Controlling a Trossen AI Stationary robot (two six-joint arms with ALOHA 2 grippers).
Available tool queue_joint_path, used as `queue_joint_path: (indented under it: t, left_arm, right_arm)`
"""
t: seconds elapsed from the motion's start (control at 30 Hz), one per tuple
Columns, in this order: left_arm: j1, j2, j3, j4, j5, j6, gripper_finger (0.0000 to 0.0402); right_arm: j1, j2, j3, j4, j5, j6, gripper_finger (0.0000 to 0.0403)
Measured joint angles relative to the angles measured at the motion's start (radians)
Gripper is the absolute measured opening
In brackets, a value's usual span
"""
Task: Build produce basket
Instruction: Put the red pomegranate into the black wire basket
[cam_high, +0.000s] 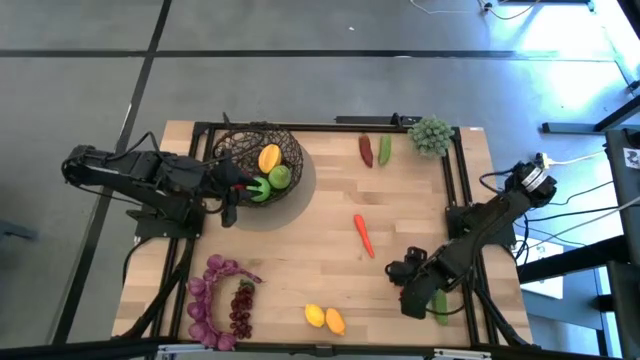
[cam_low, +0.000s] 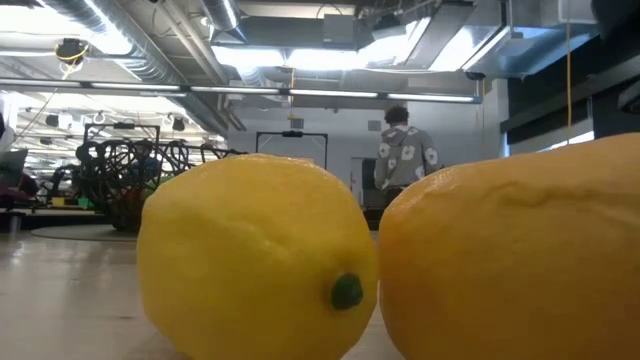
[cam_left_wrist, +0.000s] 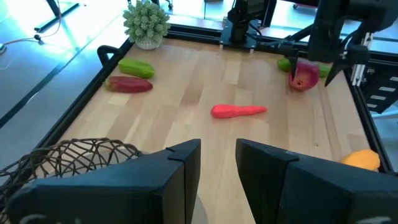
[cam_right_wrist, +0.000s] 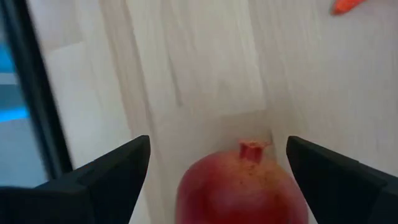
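Carrot (cam_high: 363, 234) lies lengthwise, tip toward table's near edge.

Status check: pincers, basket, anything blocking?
Right pincer open around pomegranate. Left pincer empty beside basket. Nothing blocking.

no readable text, label or number shows anywhere.
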Motion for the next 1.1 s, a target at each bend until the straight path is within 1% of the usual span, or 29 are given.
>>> queue_joint_path:
  t: [0.23,0.47,1.1]
  left_arm:
    - [0.0,0.0,0.0,-0.001,-0.002,0.0,0.0092]
    - [0.0,0.0,0.0,-0.001,-0.003,0.0,0.0092]
    - [0.0,0.0,0.0,-0.001,-0.004,0.0,0.0092]
  right_arm:
    - [-0.027,0.037,0.0,0.003,-0.002,0.001,0.0369]
    - [-0.037,0.04,0.0,0.002,-0.004,0.028,0.0369]
    - [-0.036,0.04,0.0,0.002,-0.011,0.027,0.0369]
